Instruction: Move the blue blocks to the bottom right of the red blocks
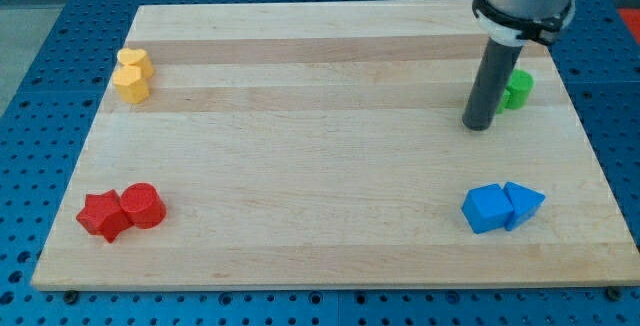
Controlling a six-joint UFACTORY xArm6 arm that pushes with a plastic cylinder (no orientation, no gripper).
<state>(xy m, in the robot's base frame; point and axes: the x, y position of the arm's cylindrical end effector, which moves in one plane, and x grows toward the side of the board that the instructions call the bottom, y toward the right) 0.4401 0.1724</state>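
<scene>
Two blue blocks lie near the view's bottom right corner of the wooden board (300, 166): a blue cube (485, 209) and, touching it on the view's right, a blue triangular block (524, 203). Two red blocks lie well apart from them, near the view's bottom left corner: a red star-shaped block (104, 215) and, touching it on the view's right, a red cylinder (143, 205). We see the two pairs at roughly the same height in the view, the blue pair being far to the view's right of the red pair.

Our tip (478, 125) rests on the board in the view's upper right, above the blue cube and clearly apart from it. The tool is a plain dark rod hanging from a silver-grey collar (522, 1); it grasps nothing and touches no blue or red block. Just to the view's right of the rod we see a green cylinder and another green block (518, 89), the latter partly hidden by the rod, so its shape cannot be made out, nor whether the rod touches it.

Two yellow blocks (132, 74) sit together near the view's upper left corner. The board rests on a blue perforated surface (40, 46).
</scene>
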